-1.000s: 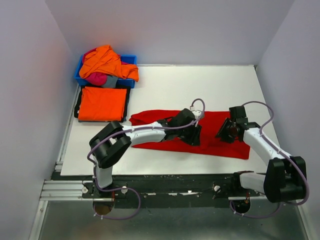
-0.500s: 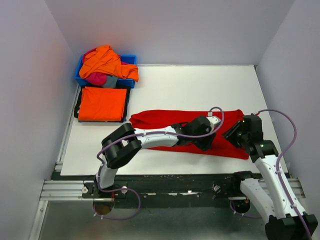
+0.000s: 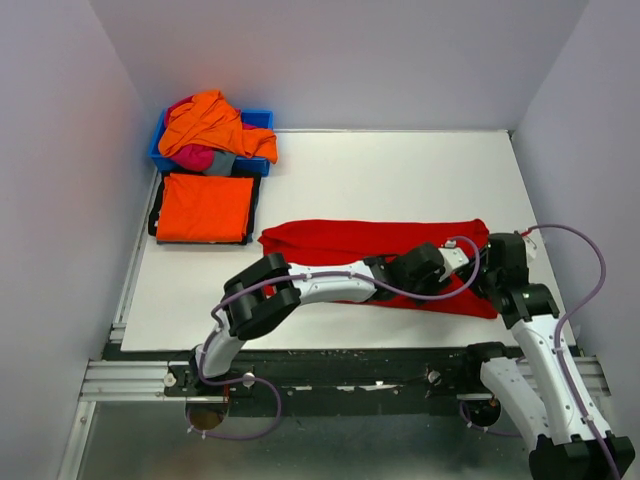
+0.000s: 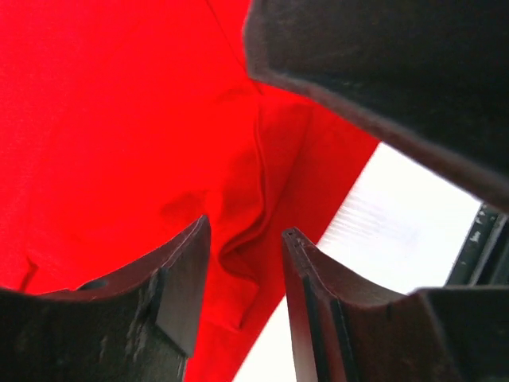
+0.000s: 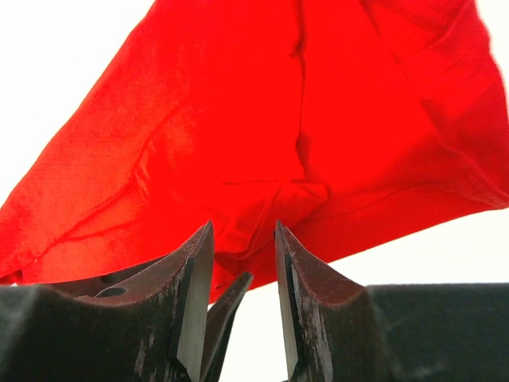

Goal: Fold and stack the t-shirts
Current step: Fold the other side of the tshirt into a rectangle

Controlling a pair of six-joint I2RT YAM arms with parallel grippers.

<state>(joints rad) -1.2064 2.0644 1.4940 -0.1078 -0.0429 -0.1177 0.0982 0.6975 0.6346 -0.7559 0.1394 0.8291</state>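
The bright red t-shirt [image 3: 340,240] lies as a long band across the middle of the white table [image 3: 380,170]. My left arm reaches far right over it. My left gripper [image 3: 424,286] and right gripper [image 3: 490,268] meet at the shirt's right near corner. In the left wrist view the left gripper [image 4: 245,227] is narrowly open over a raised fold of the red shirt [image 4: 119,143]. In the right wrist view the right gripper [image 5: 243,225] is narrowly open over a pucker of the shirt [image 5: 262,119], with a left finger showing between its jaws. A folded orange t-shirt [image 3: 205,207] lies at the left.
A blue bin [image 3: 262,118] at the back left holds a crumpled orange shirt [image 3: 212,120], a magenta one [image 3: 195,157] and a grey one [image 3: 222,162]. The table's right edge [image 3: 540,250] and a wall stand close to both grippers.
Both grippers have moved right along the red shirt, a little nearer to its right end. The left arm has stretched out across the shirt.
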